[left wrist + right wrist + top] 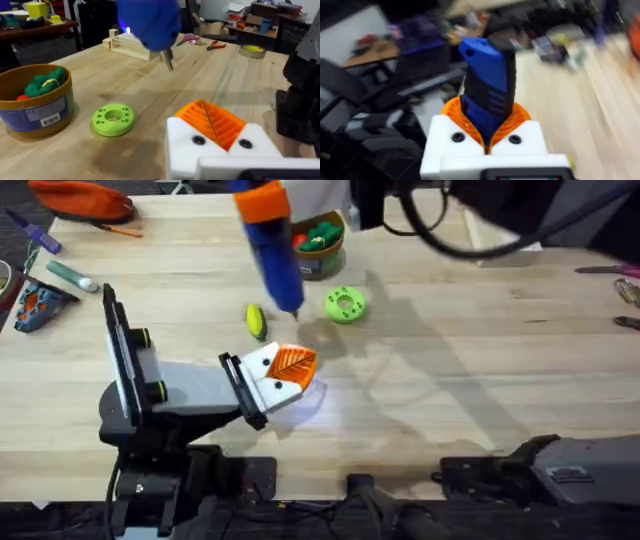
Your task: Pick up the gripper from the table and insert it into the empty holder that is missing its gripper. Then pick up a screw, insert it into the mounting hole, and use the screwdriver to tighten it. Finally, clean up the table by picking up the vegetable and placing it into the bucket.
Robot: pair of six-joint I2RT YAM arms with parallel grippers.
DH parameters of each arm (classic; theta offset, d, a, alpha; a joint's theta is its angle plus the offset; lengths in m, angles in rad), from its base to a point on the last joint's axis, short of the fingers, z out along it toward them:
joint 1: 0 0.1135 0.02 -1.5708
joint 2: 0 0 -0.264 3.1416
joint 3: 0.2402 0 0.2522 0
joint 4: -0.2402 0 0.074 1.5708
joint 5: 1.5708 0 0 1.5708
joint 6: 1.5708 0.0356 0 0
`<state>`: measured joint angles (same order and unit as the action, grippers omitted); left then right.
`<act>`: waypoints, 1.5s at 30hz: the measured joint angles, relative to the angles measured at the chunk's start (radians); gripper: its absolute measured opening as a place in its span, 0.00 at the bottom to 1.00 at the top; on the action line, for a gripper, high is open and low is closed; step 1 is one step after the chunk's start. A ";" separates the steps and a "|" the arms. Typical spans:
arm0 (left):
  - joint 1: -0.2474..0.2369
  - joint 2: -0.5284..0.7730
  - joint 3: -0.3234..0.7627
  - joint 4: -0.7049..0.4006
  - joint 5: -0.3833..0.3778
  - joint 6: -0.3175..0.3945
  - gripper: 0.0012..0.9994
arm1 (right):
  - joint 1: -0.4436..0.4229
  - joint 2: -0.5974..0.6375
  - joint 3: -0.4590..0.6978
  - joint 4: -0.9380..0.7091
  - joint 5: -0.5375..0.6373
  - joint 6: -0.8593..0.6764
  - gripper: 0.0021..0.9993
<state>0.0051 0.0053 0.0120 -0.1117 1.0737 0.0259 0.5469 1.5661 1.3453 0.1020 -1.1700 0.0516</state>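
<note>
Right jaws: clamped on the screwdriver; the right wrist view shows the blue body squeezed between the orange pads.
Screwdriver: held up off the desk, leaning, thin metal tip pointing down and toward the near side, above the bare wood just beyond the holder.
Left jaws: together, the two orange ribbed pads meeting at a seam in the left wrist view; nothing between them.
Holder: the white block near the middle of the desk, at the end of the left arm; both sides carry orange pads, so I judge the gripper already seated.
Screw: two dark dots show on the white face; the screw sits in the hole.
Step in hand: by my reading putting the screwdriver down after tightening, with the tip near the holder but apart from it.
Vegetable: lying on the desk just beyond the holder, left of the green disc, near the tip.
Bucket: at the far side, right of the screwdriver, red and green pieces inside; the vegetable is not in it.
Left to do: set down the tool, then carry the vegetable to the bucket.
</note>
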 joint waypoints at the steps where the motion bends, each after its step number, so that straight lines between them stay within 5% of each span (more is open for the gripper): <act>1: 0.000 0.000 0.000 0.000 0.000 0.000 0.01 | -0.010 0.000 0.019 -0.101 0.036 -0.038 0.02; 5: 0.000 0.000 0.000 0.000 0.000 0.000 0.01 | -0.036 0.000 0.113 -0.534 0.269 -0.250 0.02; 10: 0.000 0.000 0.000 0.000 0.000 0.000 0.01 | -0.048 0.000 0.275 -0.867 0.579 -0.507 0.02; 15: 0.000 0.000 0.000 0.000 0.000 0.000 0.01 | -0.094 -0.003 0.400 -1.053 0.815 -0.705 0.02; 25: 0.000 0.000 0.000 0.000 0.000 0.000 0.01 | -0.198 0.028 0.409 -1.304 1.226 -0.923 0.02; 32: 0.000 0.000 0.000 0.000 0.000 0.000 0.01 | -0.215 0.152 0.409 -1.357 1.339 -0.990 0.02; 45: 0.000 0.000 0.000 0.001 -0.005 0.000 0.01 | -0.218 0.339 0.374 -1.399 1.304 -1.096 0.02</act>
<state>0.0051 0.0054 0.0120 -0.1104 1.0690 0.0260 0.3288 1.9048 1.7191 -1.2966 0.1343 -1.0440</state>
